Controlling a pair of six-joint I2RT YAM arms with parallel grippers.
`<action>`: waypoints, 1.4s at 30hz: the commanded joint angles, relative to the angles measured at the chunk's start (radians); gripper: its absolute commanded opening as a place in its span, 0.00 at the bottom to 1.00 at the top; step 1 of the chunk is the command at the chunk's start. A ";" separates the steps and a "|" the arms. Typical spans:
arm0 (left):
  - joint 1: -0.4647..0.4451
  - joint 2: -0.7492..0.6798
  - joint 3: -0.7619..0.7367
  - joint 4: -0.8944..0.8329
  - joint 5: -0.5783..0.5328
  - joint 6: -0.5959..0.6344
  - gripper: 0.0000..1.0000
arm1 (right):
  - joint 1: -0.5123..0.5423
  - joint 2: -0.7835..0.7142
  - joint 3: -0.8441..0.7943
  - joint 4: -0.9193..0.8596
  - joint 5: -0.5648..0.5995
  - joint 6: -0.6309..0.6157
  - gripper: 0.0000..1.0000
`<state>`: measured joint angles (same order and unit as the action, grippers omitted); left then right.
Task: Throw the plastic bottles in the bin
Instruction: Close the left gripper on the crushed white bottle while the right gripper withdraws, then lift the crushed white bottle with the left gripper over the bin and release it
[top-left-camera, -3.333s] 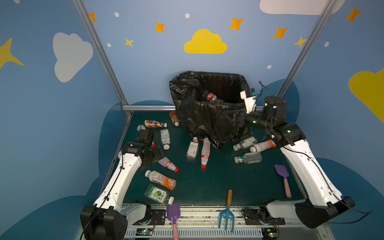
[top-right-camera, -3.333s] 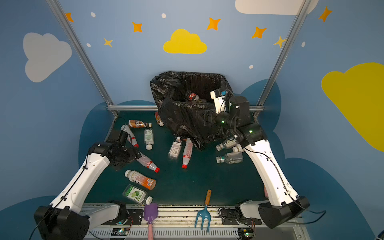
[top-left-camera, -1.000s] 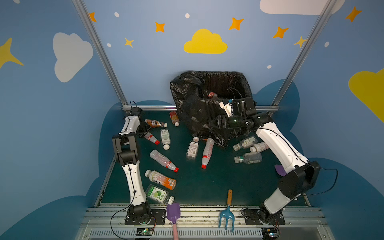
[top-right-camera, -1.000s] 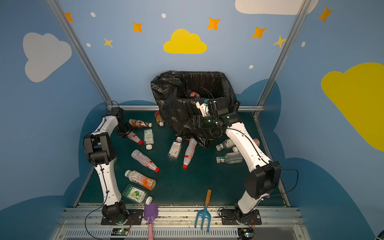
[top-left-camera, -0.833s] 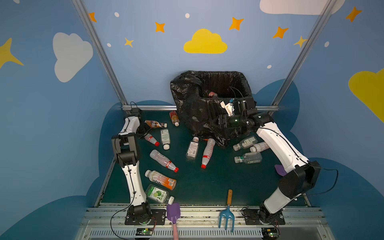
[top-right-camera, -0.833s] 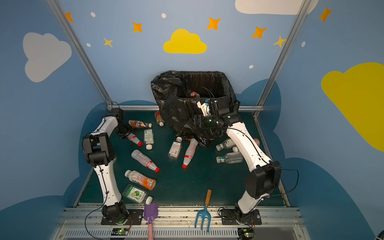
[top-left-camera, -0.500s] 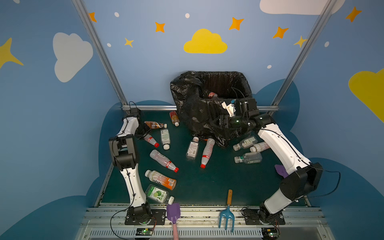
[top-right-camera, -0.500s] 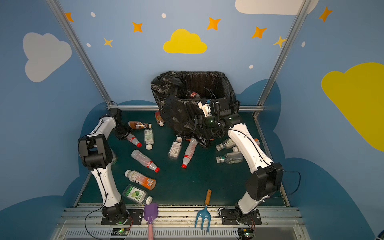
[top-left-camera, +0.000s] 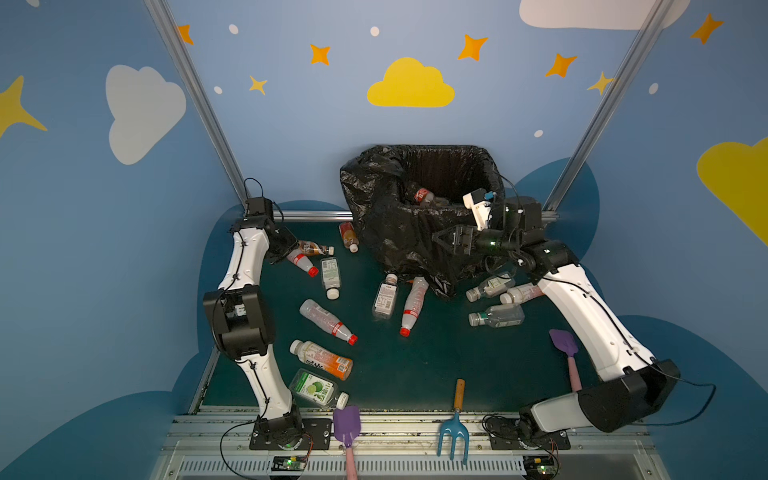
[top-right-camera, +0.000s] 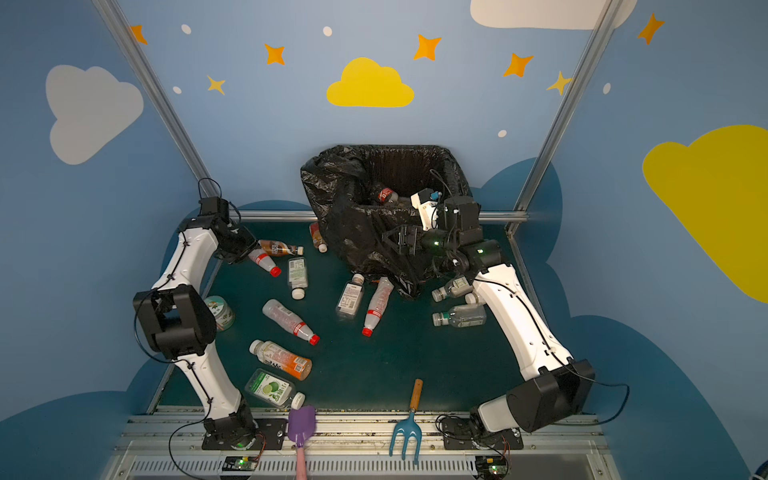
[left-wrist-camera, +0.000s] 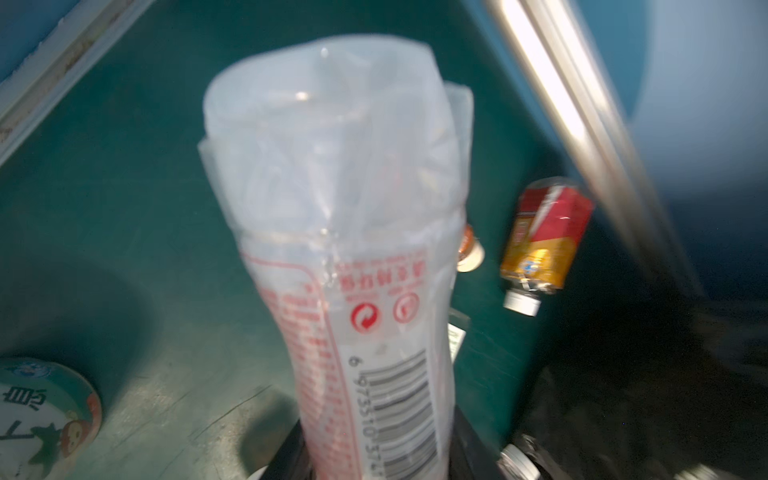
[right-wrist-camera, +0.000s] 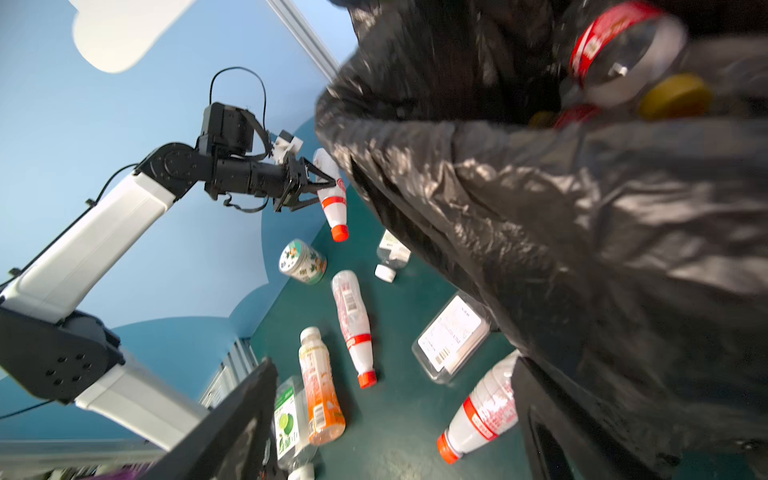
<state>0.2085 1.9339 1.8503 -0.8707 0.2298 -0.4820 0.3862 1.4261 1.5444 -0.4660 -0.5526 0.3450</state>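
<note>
The left pincer (right-wrist-camera: 326, 191) is gripping a milky white bottle (right-wrist-camera: 336, 212) by its narrow waist, with the red cap pointing down toward the desk (top-left-camera: 436, 357) (whether the cap is touching it, I cannot tell). In the left wrist view this bottle's wall is looking thin and translucent, and it is carrying red print and a black barcode. The right pincer (top-left-camera: 442, 241) is standing wide open with nothing between its black fingers, just in front of the near wall of the bin (top-left-camera: 386, 249). The bin is large and square, and its liner, a crinkled and glossy black bag, is hanging over the rim in loose folds. Inside, a clear bottle with a red label (top-left-camera: 420, 195) is lying among others.

The desk is dark green and matte, with light scuffs. The other bottles are lying on their sides all over it: an orange-labelled bottle (top-left-camera: 322, 359), a flat-sided bottle with a green lime label (top-left-camera: 316, 386), two more bottles (top-left-camera: 413, 301) just in front of the bin, and three clear bottles (top-left-camera: 496, 316) near the right arm. A squat round jar (top-right-camera: 220, 311) is sitting beside the left arm. A purple shovel (top-left-camera: 347, 419) and a blue rake (top-left-camera: 455, 432) are resting at the front edge. The walls around are smooth blue, painted with clouds and orange stars — and bare aluminium posts are running up the corners.
</note>
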 joint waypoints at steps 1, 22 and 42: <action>-0.001 -0.078 0.044 0.001 0.048 0.013 0.45 | -0.010 -0.057 -0.018 0.060 0.065 0.005 0.87; -0.376 -0.388 0.149 0.508 0.056 0.167 0.45 | -0.086 -0.177 -0.077 0.065 0.229 0.002 0.87; -0.567 0.245 1.084 0.341 0.081 0.225 1.00 | -0.157 -0.173 -0.056 0.031 0.247 0.059 0.87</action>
<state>-0.3492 2.3272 2.8269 -0.4995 0.3305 -0.3405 0.2405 1.2602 1.4696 -0.4290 -0.3309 0.3889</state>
